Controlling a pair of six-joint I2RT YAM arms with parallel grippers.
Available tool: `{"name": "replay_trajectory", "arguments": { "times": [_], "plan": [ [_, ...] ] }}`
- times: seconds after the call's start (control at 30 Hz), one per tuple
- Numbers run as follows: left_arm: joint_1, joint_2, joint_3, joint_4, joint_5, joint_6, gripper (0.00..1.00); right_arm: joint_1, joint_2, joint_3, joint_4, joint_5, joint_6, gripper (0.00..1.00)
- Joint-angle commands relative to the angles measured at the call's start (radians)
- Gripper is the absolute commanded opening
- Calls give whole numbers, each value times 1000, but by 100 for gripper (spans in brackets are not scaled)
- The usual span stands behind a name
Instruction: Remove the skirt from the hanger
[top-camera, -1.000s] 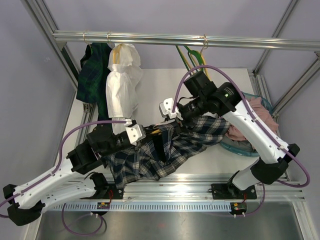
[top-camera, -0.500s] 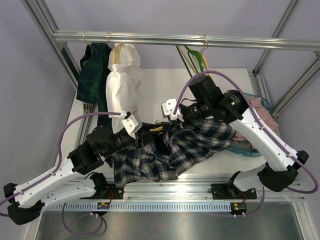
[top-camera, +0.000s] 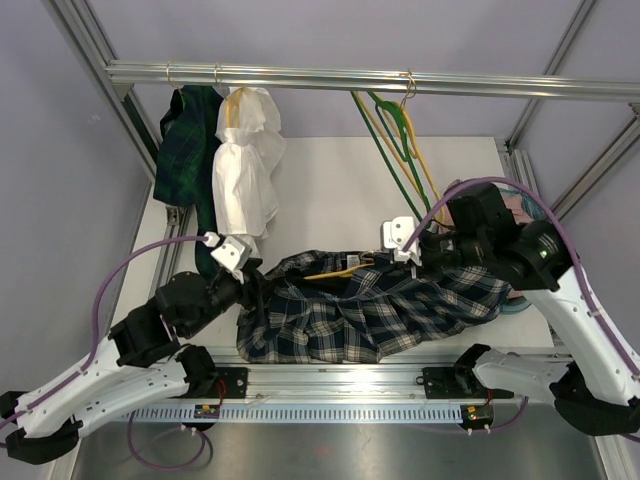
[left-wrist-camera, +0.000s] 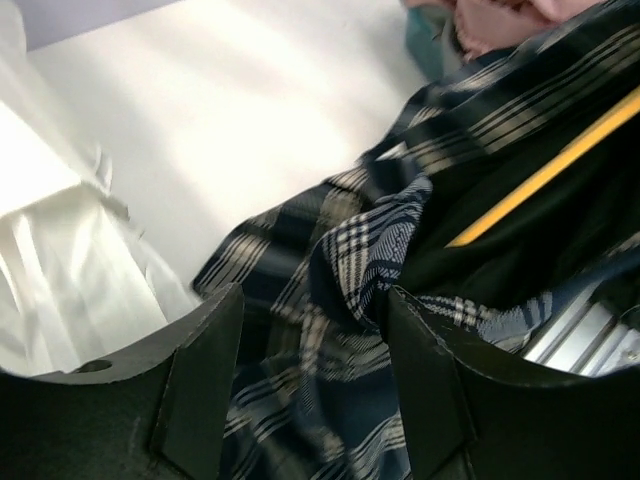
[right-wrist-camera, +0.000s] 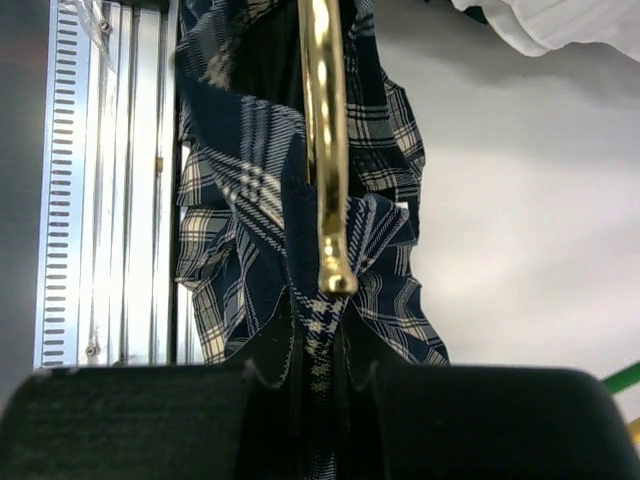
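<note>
Skirt (top-camera: 370, 310) is seen from above, spread along the desk's (top-camera: 330, 190) near edge. In the left wrist view, the left claw (left-wrist-camera: 310, 390) is spread open over plaid. In the right wrist view, the right claw (right-wrist-camera: 318, 375) is clenched on the skirt below the hanger (right-wrist-camera: 325, 140).

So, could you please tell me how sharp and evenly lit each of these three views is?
Top external: sharp and evenly lit, soft shadow around the plaid skirt. Left wrist: soft, white garment overexposed, near fingers dark and blurred. Right wrist: glare along the yellow hanger, fingers a black blur.
</note>
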Motion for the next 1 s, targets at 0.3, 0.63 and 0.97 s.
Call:
{"name": "replay_trajectory", "arguments": {
  "times": [0.3,0.63,0.97],
  "plan": [
    [8,22,-9,-128,-140,-32,73,-30,-198,23,110,85,199,0],
    [8,-182,-144,63,115,57,99,-50,-190,72,133,125,257,0],
    [8,-272,-145,86,90,95,99,-53,-175,117,150,113,292,0]
  ]
}}
